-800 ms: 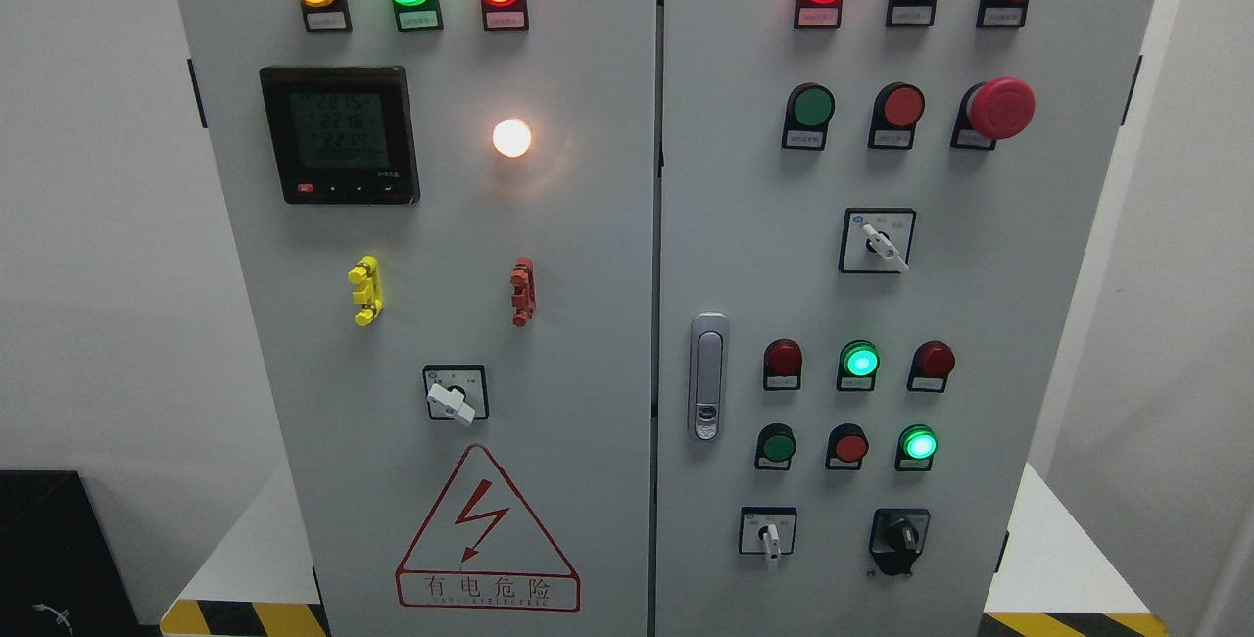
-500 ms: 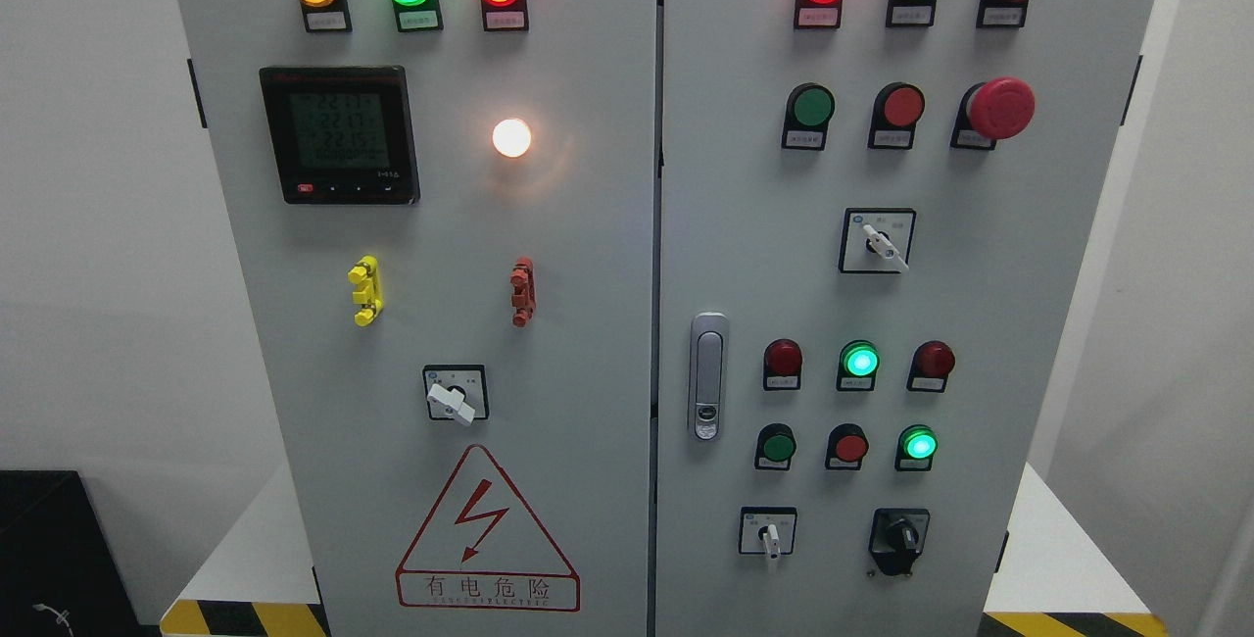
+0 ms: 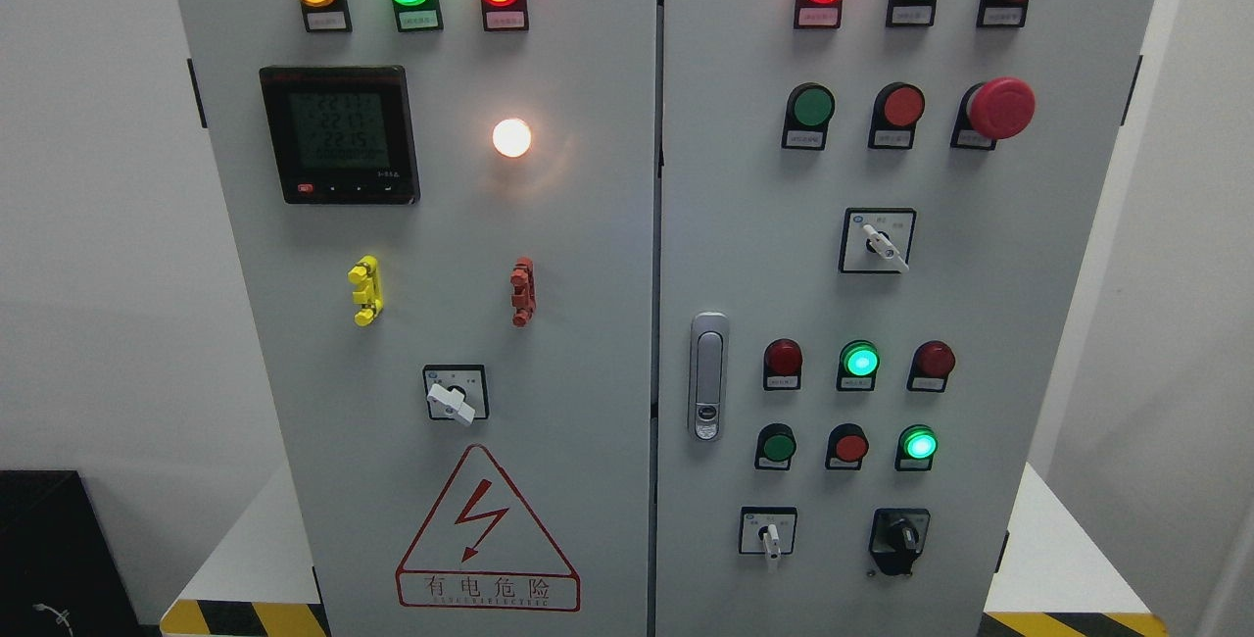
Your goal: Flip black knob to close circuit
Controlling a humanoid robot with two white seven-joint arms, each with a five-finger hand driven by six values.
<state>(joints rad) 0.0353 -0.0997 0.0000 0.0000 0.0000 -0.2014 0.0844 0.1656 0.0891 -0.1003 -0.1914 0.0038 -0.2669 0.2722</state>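
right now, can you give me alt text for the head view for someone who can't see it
A grey two-door electrical cabinet fills the view, with the black knob at the lower right of the right door and no robot hand in sight. The left door carries lit indicator lamps, a digital meter and a red high-voltage warning triangle; the right door has buttons and a red emergency stop.

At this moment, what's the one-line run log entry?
phase: pre-reach | hands: neither in view | target: black knob lower right of right door, untouched | nearest neighbour: white selector switch to its left
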